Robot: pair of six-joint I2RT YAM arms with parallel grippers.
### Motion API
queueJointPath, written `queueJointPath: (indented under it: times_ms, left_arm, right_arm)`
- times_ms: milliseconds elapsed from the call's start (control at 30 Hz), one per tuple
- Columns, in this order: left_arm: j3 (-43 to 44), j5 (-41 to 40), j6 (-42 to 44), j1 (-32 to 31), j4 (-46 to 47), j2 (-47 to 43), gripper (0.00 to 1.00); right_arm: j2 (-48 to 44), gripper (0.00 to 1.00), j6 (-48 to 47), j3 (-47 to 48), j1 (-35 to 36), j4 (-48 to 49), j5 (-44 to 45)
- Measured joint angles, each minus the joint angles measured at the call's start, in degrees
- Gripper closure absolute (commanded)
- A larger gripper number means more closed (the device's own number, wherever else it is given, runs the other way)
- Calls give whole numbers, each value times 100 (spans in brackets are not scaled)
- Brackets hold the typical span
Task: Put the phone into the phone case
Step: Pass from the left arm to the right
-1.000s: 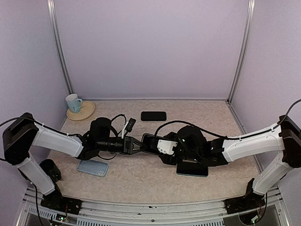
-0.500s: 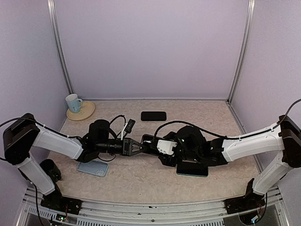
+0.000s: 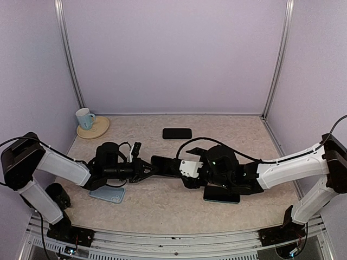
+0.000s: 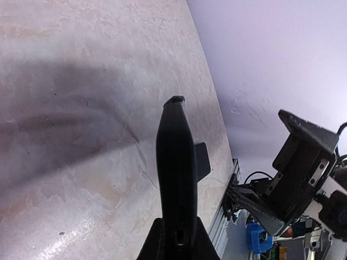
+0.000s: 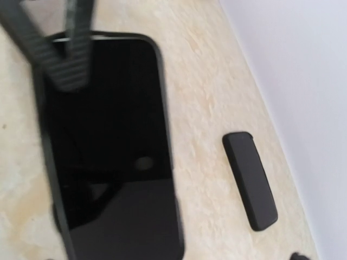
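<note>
My left gripper (image 3: 147, 169) is shut on one short end of a black phone (image 3: 167, 164) and holds it level well above the table, pointing right. The left wrist view shows the phone (image 4: 176, 162) edge-on between my fingers (image 4: 157, 246). The right wrist view shows its dark screen (image 5: 108, 151), with the left fingers (image 5: 68, 54) at its far end. My right gripper (image 3: 187, 169) sits at the phone's other end, with no finger closed on it. A pale blue case (image 3: 107, 193) lies under the left arm.
A small flat black slab (image 3: 177, 133) lies at the back centre, also in the right wrist view (image 5: 250, 181). A dark slab with a teal edge (image 3: 221, 195) lies under the right arm. A mug (image 3: 84, 117) on a coaster (image 3: 96, 130) stands back left.
My left gripper has drawn back to the left with the phone. The phone has slid left, away from the right gripper, which has stayed in place.
</note>
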Motion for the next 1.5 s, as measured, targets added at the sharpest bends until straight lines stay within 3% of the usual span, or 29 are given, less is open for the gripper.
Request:
queueJointPath:
  times_ms: [400,633,1033,1300,1500]
  left_arm:
    - [-273,-39,-938,57,1019,-33,100]
    - [-284,79,-1193,57,1427,-33,100]
    - [-293,83,-1285,52,1456,-22,100]
    - [-293,101,-1462,57,1519,59,100]
    - [-295,61,-1652,66,1493,61,100]
  right_arm:
    - [256,19,-487,-101,273,380,-26]
    - [704,42,-664,20,306,404,114]
    - [1102,61,-1005,273,306,942,621]
    - [1215,100,-1217,313,306,1121,697]
    - [1217,100,-1239,385,291,968,603]
